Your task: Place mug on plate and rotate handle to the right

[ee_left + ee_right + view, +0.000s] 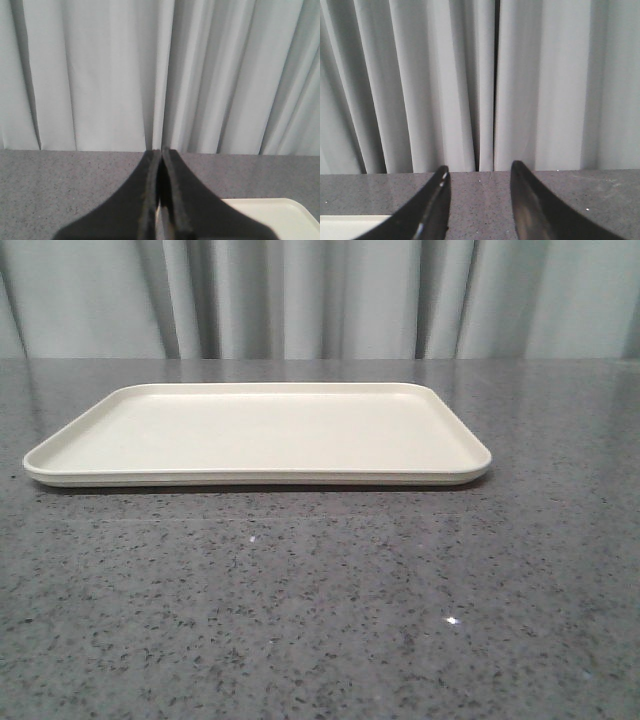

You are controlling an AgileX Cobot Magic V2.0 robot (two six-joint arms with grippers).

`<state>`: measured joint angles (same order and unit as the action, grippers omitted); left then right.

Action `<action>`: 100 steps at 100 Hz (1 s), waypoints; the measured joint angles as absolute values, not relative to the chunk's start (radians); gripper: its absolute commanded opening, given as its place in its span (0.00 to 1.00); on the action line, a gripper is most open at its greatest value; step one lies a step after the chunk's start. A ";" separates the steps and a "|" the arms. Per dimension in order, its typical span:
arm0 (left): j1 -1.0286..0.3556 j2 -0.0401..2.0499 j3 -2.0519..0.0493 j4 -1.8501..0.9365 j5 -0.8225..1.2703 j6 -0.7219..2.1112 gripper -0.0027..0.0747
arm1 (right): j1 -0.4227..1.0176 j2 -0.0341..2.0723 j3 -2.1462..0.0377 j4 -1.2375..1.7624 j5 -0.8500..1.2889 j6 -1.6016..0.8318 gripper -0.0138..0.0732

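Plate (258,433) lay flat on the grey speckled worktop (320,610), long side across the front view, nothing standing on it. Its low rim showed all round; the surface was bare cream. Pleated pale curtain (320,298) hung behind the plate, past the far edge of the worktop. Mug was not visible in any view, so its place could not be told. Left tool (160,200) had its two black fingers (135,210) pressed together, nothing between them; it hung above the worktop, pointed toward the curtain, with a corner of the plate just beside and beneath it. Right tool (480,200) had its fingers (535,210) spread apart, a clear gap of worktop showing between them, holding nothing; a strip of the plate's edge showed beside one finger. Neither tool touched the plate. Neither arm appeared in the front view.
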<state>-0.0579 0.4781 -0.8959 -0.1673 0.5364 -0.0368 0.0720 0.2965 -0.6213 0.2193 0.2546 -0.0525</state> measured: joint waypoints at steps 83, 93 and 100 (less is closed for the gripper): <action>-0.058 0.585 -1.088 -0.165 0.707 -0.026 0.54 | 0.072 0.296 -0.623 0.219 0.142 -0.056 0.58; -0.058 0.587 -1.094 -0.165 0.729 -0.026 0.54 | 0.072 0.296 -0.637 0.219 0.170 -0.056 0.64; -0.058 0.591 -1.108 -0.156 0.759 -0.026 0.54 | 0.072 0.304 -0.666 0.217 0.199 -0.056 0.65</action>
<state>-0.0579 0.5906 -1.1077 -0.1557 0.7590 -0.0261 0.0720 0.3042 -0.6656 0.2170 0.1994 -0.0561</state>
